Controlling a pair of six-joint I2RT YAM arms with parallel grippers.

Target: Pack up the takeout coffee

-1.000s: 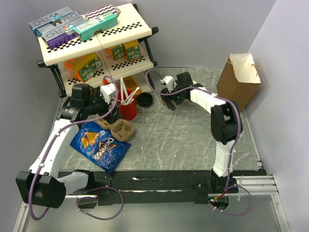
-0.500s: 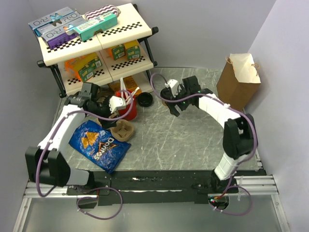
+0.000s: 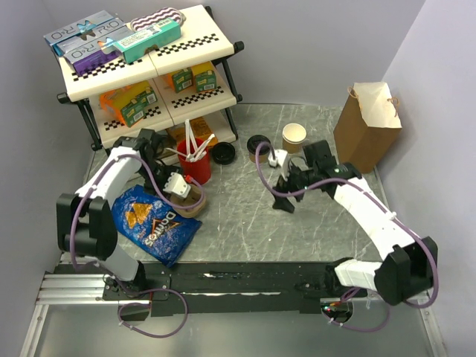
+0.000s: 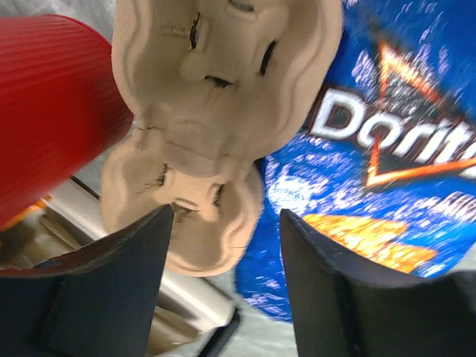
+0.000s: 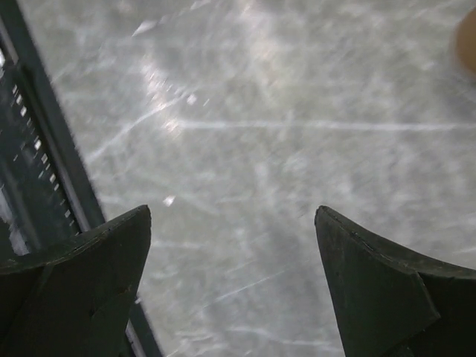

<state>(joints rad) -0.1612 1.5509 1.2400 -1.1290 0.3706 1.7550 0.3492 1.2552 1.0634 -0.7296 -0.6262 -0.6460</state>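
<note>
Grey marbled surface [image 3: 245, 223], with a two-tier shelf rack [image 3: 149, 71] of boxes at the far left corner and a brown paper bag [image 3: 368, 123] standing open by the right edge near the far right corner. A blue Doritos bag [image 3: 152, 223] lies flat toward the left edge, and a cardboard cup carrier [image 3: 192, 201] rests partly on its far end. A red cup [image 3: 197, 169] of white sticks stands just beyond the carrier, in front of the rack. The takeout coffee [image 3: 258, 142], black lid on, stands upright mid-surface toward the far edge, between a loose black disc [image 3: 222, 153] on its left and an unlidded tan cup [image 3: 294, 136] on its right, with nothing touching it. The left pincer [image 3: 178, 186] is at the carrier with its fingers partly apart, straddling one end lobe. The wrist view shows blue bag between the carrier and one finger, so there is no clamp. The right pincer [image 3: 284, 199] points down at bare surface nearer than the coffee and apart from it — spread wide, nothing between the fingers.
</note>
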